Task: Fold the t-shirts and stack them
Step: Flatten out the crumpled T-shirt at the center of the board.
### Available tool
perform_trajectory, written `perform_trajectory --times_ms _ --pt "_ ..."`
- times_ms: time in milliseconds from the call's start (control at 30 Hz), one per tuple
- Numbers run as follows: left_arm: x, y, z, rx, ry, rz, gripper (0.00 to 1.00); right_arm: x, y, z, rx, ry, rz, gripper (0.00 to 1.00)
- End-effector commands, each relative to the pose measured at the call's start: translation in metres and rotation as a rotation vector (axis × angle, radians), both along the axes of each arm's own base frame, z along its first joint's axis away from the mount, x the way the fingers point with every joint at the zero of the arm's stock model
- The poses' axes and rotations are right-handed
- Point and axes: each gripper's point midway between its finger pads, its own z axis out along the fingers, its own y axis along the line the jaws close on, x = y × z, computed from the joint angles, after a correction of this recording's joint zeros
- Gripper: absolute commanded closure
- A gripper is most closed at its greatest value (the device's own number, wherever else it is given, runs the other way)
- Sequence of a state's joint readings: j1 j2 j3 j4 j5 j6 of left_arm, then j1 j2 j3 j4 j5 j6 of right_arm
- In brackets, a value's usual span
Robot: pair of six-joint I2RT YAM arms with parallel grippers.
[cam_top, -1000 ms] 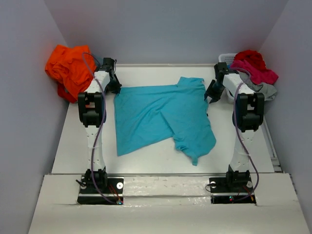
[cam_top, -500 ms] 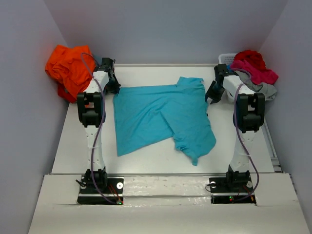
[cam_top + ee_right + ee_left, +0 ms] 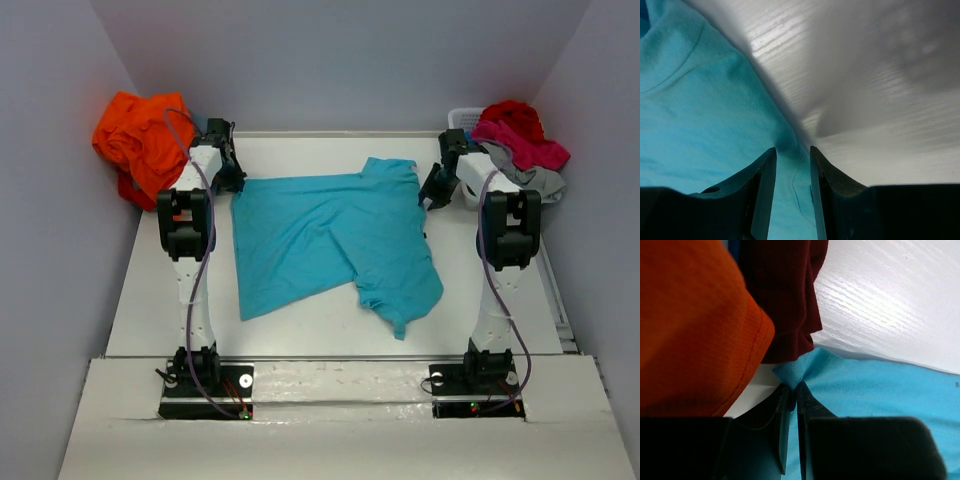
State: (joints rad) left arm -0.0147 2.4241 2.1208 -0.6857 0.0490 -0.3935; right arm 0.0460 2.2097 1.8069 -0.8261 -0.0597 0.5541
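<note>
Across the white table (image 3: 300, 335) the turquoise t-shirt (image 3: 320, 235) is lying flat, its far-left corner pinched in the left gripper (image 3: 794, 387), its far-right edge sitting between the parted jaws of the right gripper (image 3: 792, 150).

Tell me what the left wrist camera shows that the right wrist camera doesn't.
Only the left wrist view: an orange t-shirt and a maroon t-shirt bunched beside a corner of the turquoise t-shirt, which the left jaws pinch shut. Only the right wrist view: the right jaws standing apart, straddling that shirt's edge, and a dark shadow across the white table. Both: turquoise cloth lying on the white table, seen past that arm's own jaws.
</note>
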Motion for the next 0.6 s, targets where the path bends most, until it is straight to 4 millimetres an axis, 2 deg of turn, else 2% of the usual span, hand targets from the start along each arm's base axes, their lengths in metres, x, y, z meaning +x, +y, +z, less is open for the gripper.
perform_trajectory --times_ms 0,133,300,400,500,567 --pt "0.005 0.009 0.053 0.015 -0.092 0.005 0.79 -0.058 0.041 -0.053 0.141 0.274 0.114 0.62" --pt "0.004 0.014 0.053 0.017 -0.090 0.015 0.79 -0.058 0.036 -0.044 0.112 0.262 0.111 0.65" --pt "0.004 0.014 0.054 0.017 -0.090 0.012 0.80 -0.058 0.019 -0.046 0.014 0.278 0.098 0.65" --pt "0.004 0.019 0.056 0.017 -0.092 0.018 0.80 -0.057 0.021 -0.043 0.024 0.274 0.082 0.64" --pt "0.002 0.023 0.056 0.016 -0.089 0.024 0.80 -0.056 0.012 -0.042 0.020 0.271 0.048 0.64" --pt "0.001 0.023 0.057 0.015 -0.089 0.022 0.79 -0.054 -0.003 -0.039 0.020 0.264 0.007 0.63"
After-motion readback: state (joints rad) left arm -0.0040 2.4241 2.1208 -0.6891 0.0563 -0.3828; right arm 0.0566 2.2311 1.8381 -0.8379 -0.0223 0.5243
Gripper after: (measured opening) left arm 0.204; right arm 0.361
